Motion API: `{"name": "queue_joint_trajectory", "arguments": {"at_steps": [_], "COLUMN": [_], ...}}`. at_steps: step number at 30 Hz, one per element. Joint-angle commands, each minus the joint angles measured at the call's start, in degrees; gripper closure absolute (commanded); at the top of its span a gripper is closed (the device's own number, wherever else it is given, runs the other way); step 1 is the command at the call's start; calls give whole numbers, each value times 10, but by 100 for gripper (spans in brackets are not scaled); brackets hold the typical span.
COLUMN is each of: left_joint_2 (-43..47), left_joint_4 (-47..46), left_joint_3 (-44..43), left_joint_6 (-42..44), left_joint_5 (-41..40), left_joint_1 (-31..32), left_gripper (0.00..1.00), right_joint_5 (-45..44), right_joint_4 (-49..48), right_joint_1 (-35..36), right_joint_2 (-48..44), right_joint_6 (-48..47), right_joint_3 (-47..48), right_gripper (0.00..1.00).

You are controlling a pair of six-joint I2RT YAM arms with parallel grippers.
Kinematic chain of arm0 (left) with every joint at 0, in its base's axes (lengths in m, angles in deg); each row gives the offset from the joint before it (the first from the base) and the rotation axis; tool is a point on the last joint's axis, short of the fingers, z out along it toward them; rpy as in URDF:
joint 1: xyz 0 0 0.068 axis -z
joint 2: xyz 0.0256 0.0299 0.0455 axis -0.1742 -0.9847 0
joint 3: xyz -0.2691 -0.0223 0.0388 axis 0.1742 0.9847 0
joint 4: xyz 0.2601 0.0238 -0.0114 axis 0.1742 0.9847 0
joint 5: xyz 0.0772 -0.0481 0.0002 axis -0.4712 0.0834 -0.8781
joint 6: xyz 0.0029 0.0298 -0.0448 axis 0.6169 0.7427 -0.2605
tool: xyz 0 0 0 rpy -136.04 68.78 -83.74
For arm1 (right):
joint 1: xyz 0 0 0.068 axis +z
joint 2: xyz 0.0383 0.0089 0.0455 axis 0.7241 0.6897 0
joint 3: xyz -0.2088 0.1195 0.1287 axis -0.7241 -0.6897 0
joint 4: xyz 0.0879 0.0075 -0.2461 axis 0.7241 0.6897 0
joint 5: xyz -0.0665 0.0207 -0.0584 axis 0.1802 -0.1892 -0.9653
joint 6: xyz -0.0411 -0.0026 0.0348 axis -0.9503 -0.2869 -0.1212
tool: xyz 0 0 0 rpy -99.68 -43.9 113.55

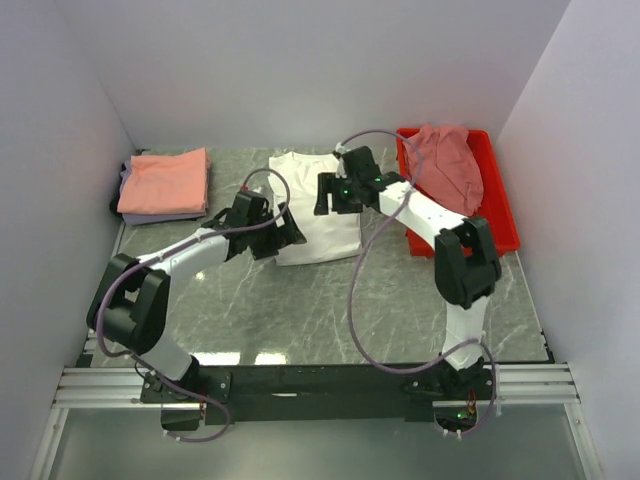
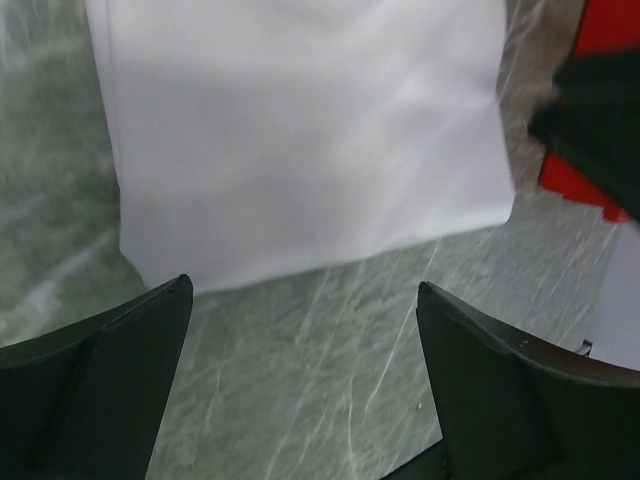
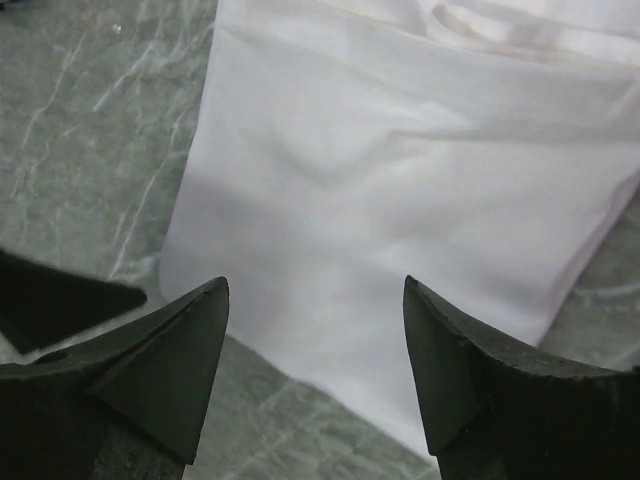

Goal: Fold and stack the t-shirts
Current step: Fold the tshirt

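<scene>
Two sets of jaws, both mine, spread wide and empty: left at the near-left edge of the white t-shirt [image 1: 318, 215], right by its right side. It lies as a smooth, soft rectangle on the veined grey worktop [image 1: 300, 310]. I judge the fold not yet done. Next: pinch the near end and fold it over toward the collar, before it goes to the salmon-orange t-shirt [image 1: 165, 180] stack, far left. The dusty-pink t-shirt [image 1: 445, 165] lies crumpled in the rigid red tray [image 1: 503, 225], far right.

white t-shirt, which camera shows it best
The top external view: the partly folded white t-shirt shows almost whole, collar to hem, only partly covered. The left wrist view shows just one end of it; the right wrist view shows a creased stretch.
</scene>
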Motion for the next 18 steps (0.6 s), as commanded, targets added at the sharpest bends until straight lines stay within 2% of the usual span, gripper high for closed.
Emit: {"name": "queue_joint_trajectory", "arguments": {"at_steps": [1, 5, 7, 10, 15, 18], "left_joint_2": [47, 66, 71, 74, 36, -4], "left_joint_4": [-33, -19, -10, -21, -36, -30], "left_joint_3": [30, 49, 47, 45, 27, -5], "left_joint_6": [-22, -20, -22, -19, -5, 0], "left_joint_5": [-5, -25, -38, -29, -20, -24], "left_joint_1": [15, 20, 21, 21, 23, 23], "left_gripper": [1, 1, 1, 1, 1, 0], "right_joint_5": [16, -6, -10, 4, 91, 84], "right_joint_4": [-20, 19, 20, -3, -86, -113], "right_joint_1": [4, 9, 10, 14, 14, 12], "right_joint_2": [57, 112, 106, 55, -53, -76], "right_joint_6": [-11, -11, -9, 3, 51, 70], "right_joint_3": [78, 160, 151, 77, -79, -144], "right_gripper": [23, 23, 23, 23, 22, 22]}}
